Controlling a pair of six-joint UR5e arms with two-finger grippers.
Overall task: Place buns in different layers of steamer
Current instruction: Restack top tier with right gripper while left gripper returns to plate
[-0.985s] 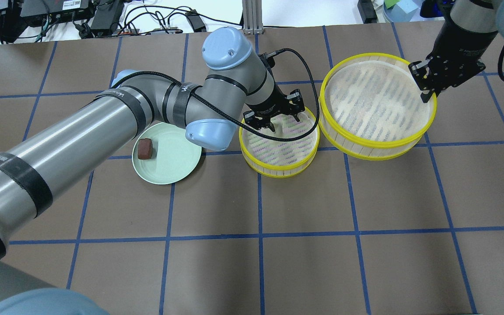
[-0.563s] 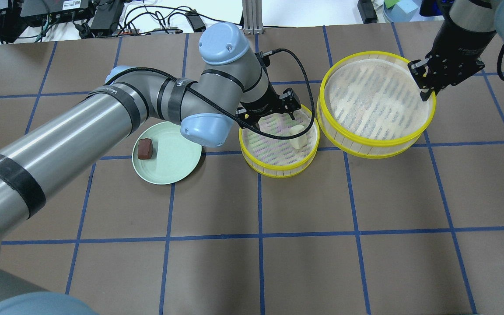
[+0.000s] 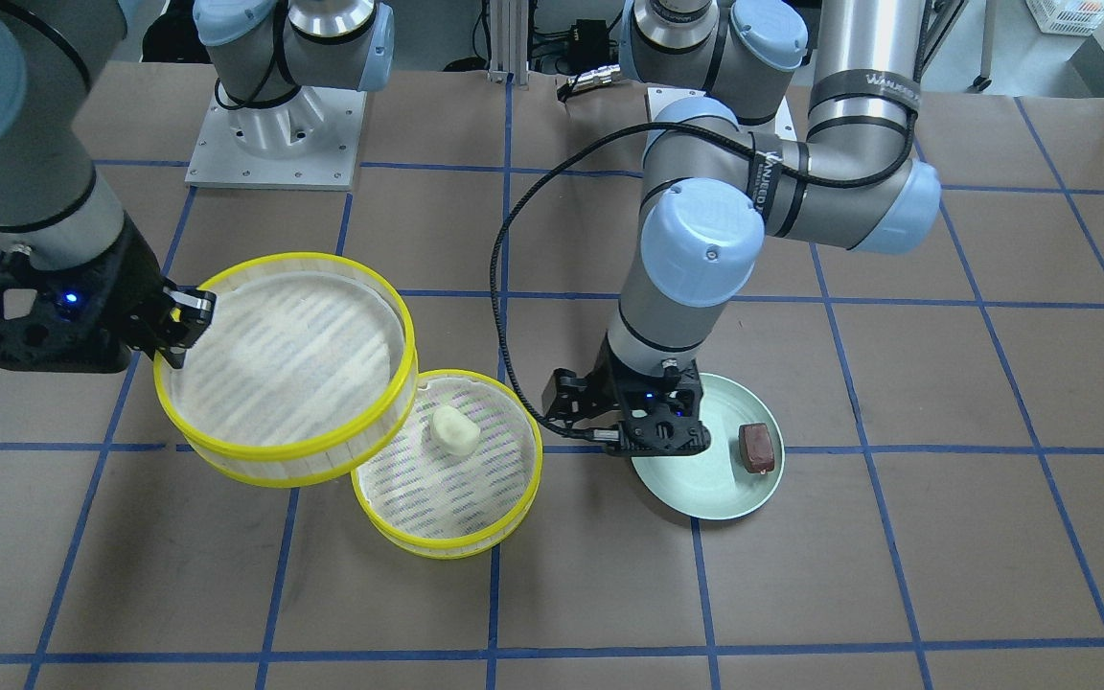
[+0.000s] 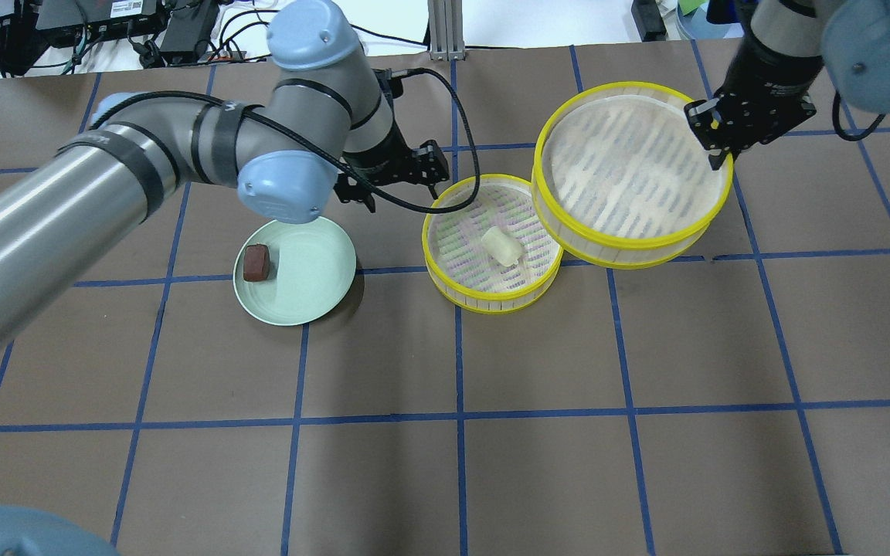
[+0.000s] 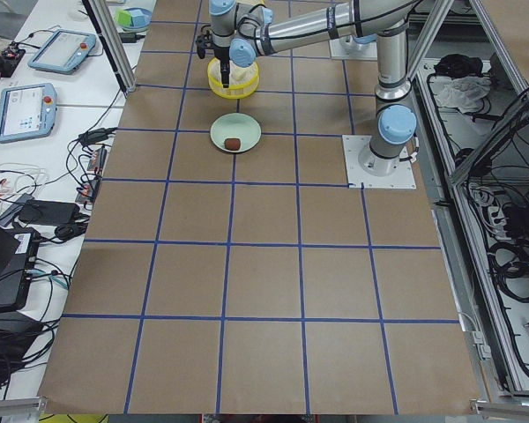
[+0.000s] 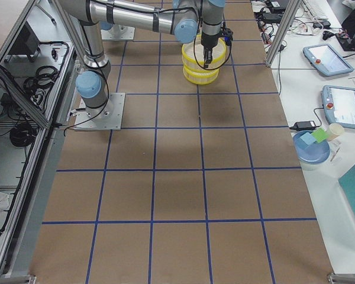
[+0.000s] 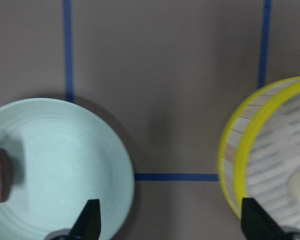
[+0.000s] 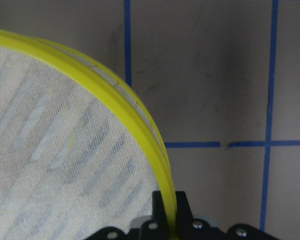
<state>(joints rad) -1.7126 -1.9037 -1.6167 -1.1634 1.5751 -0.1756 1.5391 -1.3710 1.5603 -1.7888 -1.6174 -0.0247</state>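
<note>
My right end effector (image 8: 171, 202) is clamped on the yellow rim of the upper layer (image 3: 293, 462) and holds it over the desk (image 4: 568, 463), toward my right end. Seen from above, this layer covers a part of the lower layer (image 4: 491, 299); whether the two touch, I cannot tell. The lower layer stands on the desk between my two arms, and the cream bun (image 4: 501, 247) lies in it, near the middle. The brown bun (image 4: 256, 262) lies on the green plate (image 4: 314, 278), toward my left end. My left end effector (image 7: 171, 220) hangs with its fingers wide apart and nothing between them, over the bare desk between plate and lower layer.

I think the dangers are these. I hold the upper layer at one thin point only, so it can turn or slip in the grip. If I lower it off centre, its wall can catch the lower rim and push the loose lower layer aside. The brown bun sits close to the plate's edge; a badly placed finger can knock it off or shift the plate. Also, both arms work close together, so they can hit each other.
</note>
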